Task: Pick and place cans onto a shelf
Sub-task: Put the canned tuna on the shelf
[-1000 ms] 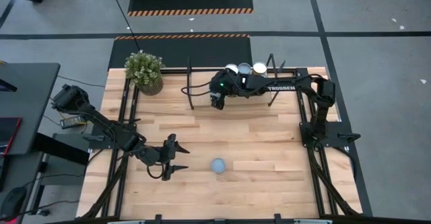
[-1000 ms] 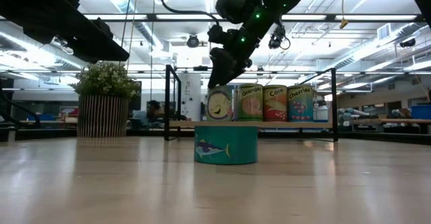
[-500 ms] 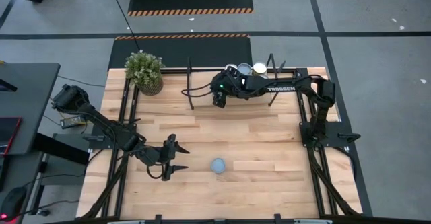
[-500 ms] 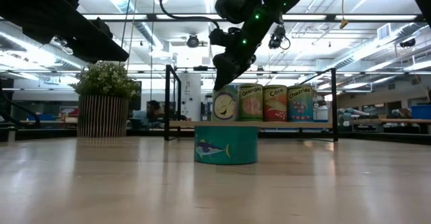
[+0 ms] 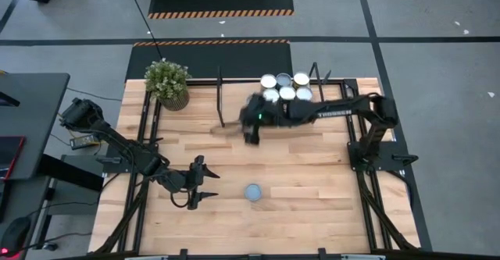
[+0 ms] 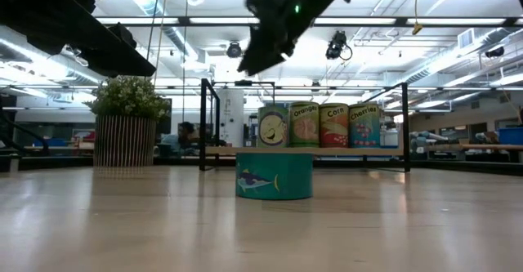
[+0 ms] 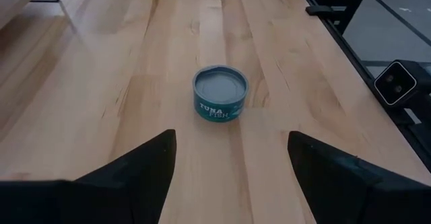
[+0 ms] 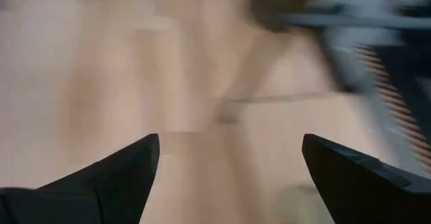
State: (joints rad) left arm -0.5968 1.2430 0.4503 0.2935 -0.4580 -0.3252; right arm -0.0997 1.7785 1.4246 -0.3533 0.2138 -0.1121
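Several cans [image 5: 287, 87] stand upright in a cluster on the light-wood shelf [image 6: 384, 150] at the table's far side; the low view shows their labelled sides [image 6: 319, 125]. One teal tuna can [image 5: 253, 192] stands on its base on the tabletop near the middle front; it also shows in the low view [image 6: 274, 176] and the left wrist view [image 7: 221, 93]. My right gripper [image 5: 251, 133] hovers high over the table, just in front of the shelf, open and empty [image 8: 229, 150]. My left gripper [image 5: 205, 182] is open and empty, left of the tuna can and pointing at it [image 7: 232, 143].
A potted green plant [image 5: 167, 82] stands at the table's far left corner. Black upright posts [image 6: 203, 125] frame the shelf. Bare tabletop lies between the shelf and the tuna can. A dark desk [image 5: 23, 119] stands beyond the table's left edge.
My right gripper has drawn back from the cans on the shelf toward the table's near edge and has risen, moving fast. The leftmost can, which stood below it, has shifted slightly toward the others and stays standing on the shelf.
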